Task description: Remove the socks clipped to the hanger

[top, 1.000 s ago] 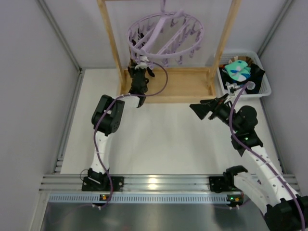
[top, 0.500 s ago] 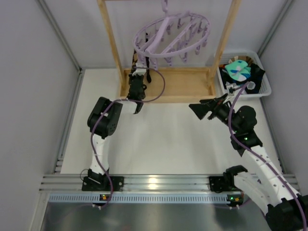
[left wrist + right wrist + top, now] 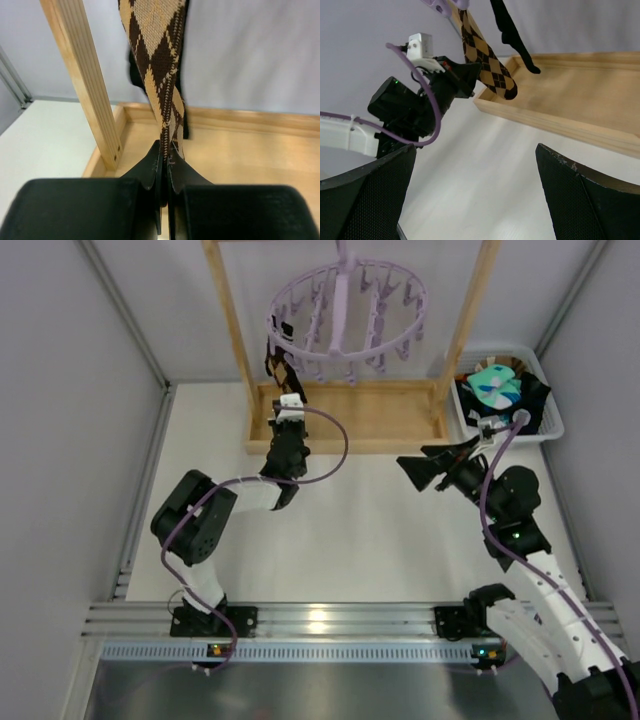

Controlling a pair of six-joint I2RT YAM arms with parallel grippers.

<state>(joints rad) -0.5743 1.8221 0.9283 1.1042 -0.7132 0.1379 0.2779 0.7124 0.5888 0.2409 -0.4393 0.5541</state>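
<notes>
The lilac ring hanger (image 3: 412, 292) hangs level from the wooden frame, and its edge shows in the right wrist view (image 3: 441, 6). A brown-and-tan argyle sock (image 3: 277, 364) hangs clipped at the ring's left side. My left gripper (image 3: 285, 396) is shut on the sock's lower part (image 3: 155, 45), with the cloth pinched between the fingertips (image 3: 166, 150). The right wrist view shows this grip (image 3: 470, 79) on the sock (image 3: 487, 70). A black sock (image 3: 512, 37) hangs just behind it. My right gripper (image 3: 420, 466) is open and empty over the table (image 3: 475, 146), in front of the frame's right part.
The wooden stand has two upright posts (image 3: 228, 320) and a flat base tray (image 3: 360, 418); the left post (image 3: 82, 75) is close beside my left gripper. A white basket (image 3: 548, 422) at the right back holds mint and black socks (image 3: 495, 388).
The hanger was tilted and swung towards the left gripper; now it hangs level. The left arm's elbow has swung left and down, with the gripper now shut on the argyle sock. The right arm has hardly moved.
</notes>
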